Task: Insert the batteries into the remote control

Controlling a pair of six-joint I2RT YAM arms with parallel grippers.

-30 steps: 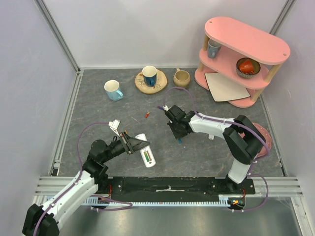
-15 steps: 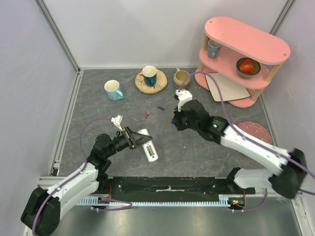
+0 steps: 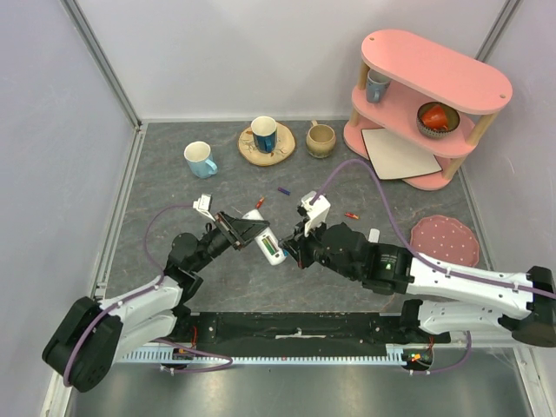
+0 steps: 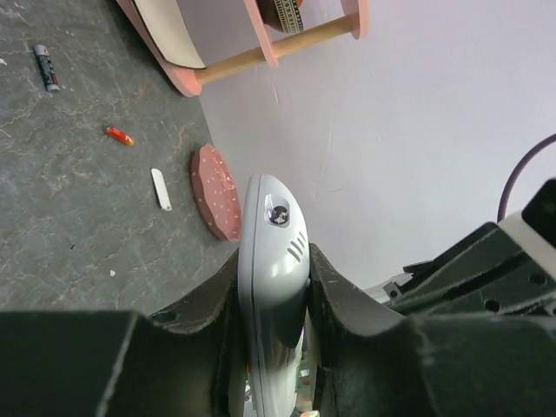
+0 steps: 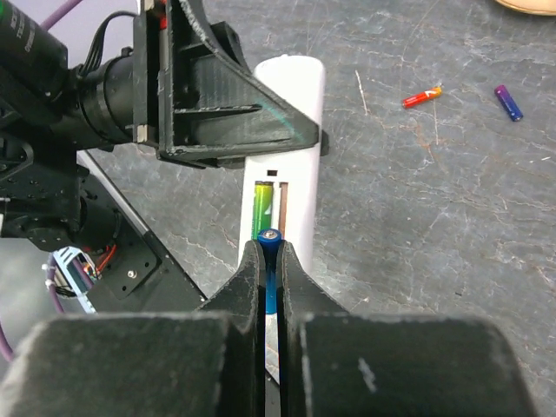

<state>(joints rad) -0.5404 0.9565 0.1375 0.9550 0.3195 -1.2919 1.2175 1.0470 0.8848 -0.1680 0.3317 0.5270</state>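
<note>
left pincer (image 3: pixel 248 231): clamped on slim white plastic remote (image 5: pixel 302 200) | right pincer (image 5: pixel 271 265): pinching small blue cylindrical battery (image 5: pixel 270 236) at remote's open slot (image 5: pixel 283 208) | 1 green battery (image 5: pixel 263 207): seated inside slot

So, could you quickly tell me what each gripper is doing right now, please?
Left gripper: shut on the remote control.
Right gripper: shut on a blue battery.

left end effector (image 3: pixel 252 233) crowds remote (image 3: pixel 273 250), shelf (image 3: pixel 434 69) apart

pink shelf (image 3: pixel 434 74) back right | light-blue mug (image 3: pixel 200 159) | tan mug (image 3: pixel 321 137) | spotted pink disc (image 3: pixel 444 241)
</note>
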